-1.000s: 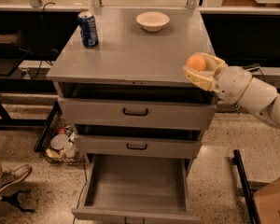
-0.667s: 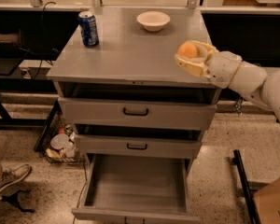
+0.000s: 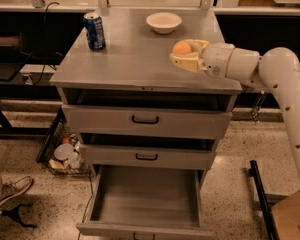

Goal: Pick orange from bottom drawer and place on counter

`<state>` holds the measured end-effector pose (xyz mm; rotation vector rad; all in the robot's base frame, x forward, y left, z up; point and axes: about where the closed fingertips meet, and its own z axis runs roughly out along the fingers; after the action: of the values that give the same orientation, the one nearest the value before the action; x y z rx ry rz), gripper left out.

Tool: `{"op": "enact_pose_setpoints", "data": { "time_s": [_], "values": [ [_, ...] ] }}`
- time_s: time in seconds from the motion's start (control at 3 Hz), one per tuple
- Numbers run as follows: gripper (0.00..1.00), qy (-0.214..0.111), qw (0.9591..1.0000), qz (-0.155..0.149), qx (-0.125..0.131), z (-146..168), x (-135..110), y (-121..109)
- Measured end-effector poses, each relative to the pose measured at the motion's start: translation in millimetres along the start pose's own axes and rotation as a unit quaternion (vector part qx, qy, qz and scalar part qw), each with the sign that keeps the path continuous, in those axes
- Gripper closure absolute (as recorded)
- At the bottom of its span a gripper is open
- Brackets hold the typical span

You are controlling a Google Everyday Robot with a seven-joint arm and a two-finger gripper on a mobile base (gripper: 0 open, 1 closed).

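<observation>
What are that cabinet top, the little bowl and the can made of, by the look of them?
The counter looks like grey metal, matte with a faint sheen. The bowl is smooth and off-white, either ceramic or plastic. The can is probably aluminium, printed blue with a silvery rim. The gripper holds the orange over the counter's right side.

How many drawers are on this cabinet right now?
3. Top drawer just under the counter, middle drawer below it, bottom drawer pulled far out near the floor. The gripper holds the orange at the counter's right side.
</observation>
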<state>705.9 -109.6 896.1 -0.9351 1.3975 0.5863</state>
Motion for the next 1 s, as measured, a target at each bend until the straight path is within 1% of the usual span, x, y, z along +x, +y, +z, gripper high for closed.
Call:
{"op": "enact_pose_setpoints", "data": {
  "time_s": [0.33, 0.67, 1.0],
  "values": [
    [1.00, 0.051, 0.9985, 0.000, -0.018, 24, 17, 1],
    [1.00, 0.087, 0.9956, -0.002, -0.034, 41, 29, 4],
    [0.76, 0.119, 0.9918, -0.002, -0.047, 55, 40, 8]
  ]
}}
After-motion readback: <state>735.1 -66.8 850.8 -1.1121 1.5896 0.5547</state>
